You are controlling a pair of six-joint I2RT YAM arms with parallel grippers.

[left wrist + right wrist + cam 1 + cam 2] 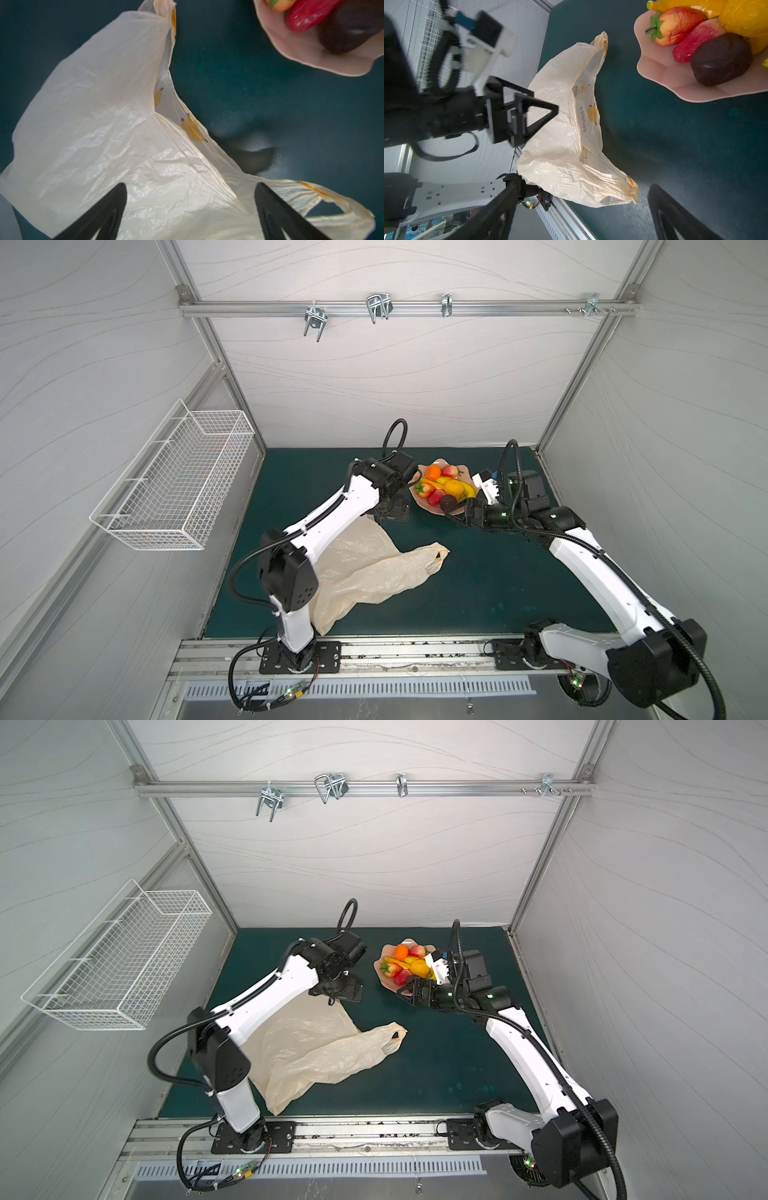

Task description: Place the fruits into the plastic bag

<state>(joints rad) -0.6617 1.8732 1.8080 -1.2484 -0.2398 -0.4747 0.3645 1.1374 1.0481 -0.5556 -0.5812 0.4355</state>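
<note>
plastic bag (374,568) is a see-through cream-beige with little yellow banana prints (192,129) and dark lettering. bowl (660,74) is pale pink, with red strawberries (681,27) with green tops, yellow bananas (691,5), an orange fruit (433,472) and a dark brown ball (720,59). worktop (478,585) is deep teal, wire basket (178,485) white

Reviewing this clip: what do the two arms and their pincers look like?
Both the left arm and right arm have glossy white shells with black joints and ribbed black cable hoses looping outside. The left pincer and right pincer have black open-framed triangular fingers. Green lights glow on the right wrist.
</note>
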